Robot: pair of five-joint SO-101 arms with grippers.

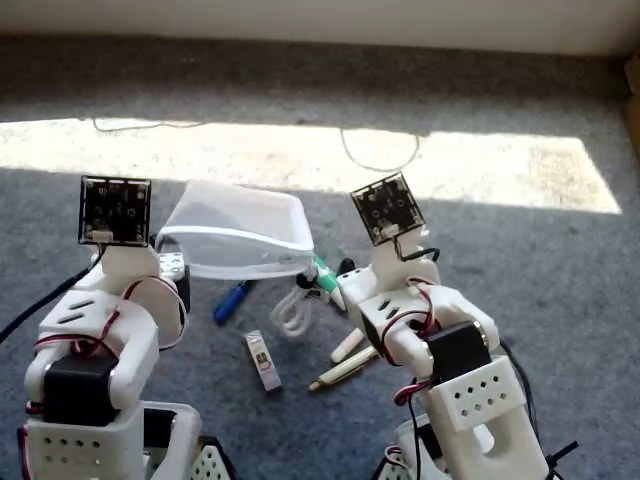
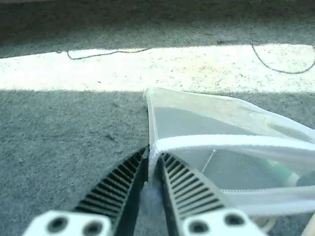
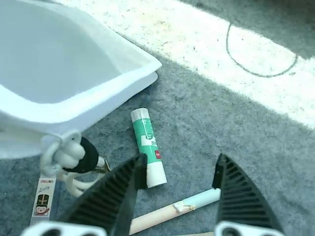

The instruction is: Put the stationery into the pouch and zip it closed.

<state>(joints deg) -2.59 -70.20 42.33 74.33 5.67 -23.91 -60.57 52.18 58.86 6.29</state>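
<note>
A white mesh pouch (image 1: pixel 240 235) is held open above the grey carpet, its mouth towards the arms. My left gripper (image 2: pixel 151 164) is shut on the corner of the pouch's (image 2: pixel 221 132) zipper edge. Just in front of the pouch (image 3: pixel 59 64) lies a green glue stick (image 3: pixel 146 147), and my right gripper (image 3: pixel 180 167) hangs open above it with nothing between the fingers. Close by lie a cream pen (image 3: pixel 172 211), a small printed box (image 3: pixel 43 199) and a coiled white cord (image 3: pixel 69 155). The high view also has a blue pen (image 1: pixel 232 300).
A second cream pen (image 1: pixel 345 370) lies beside the first one. A thin cable (image 1: pixel 380 150) loops over the sunlit strip of carpet behind the pouch. Open carpet lies to the right of the right arm.
</note>
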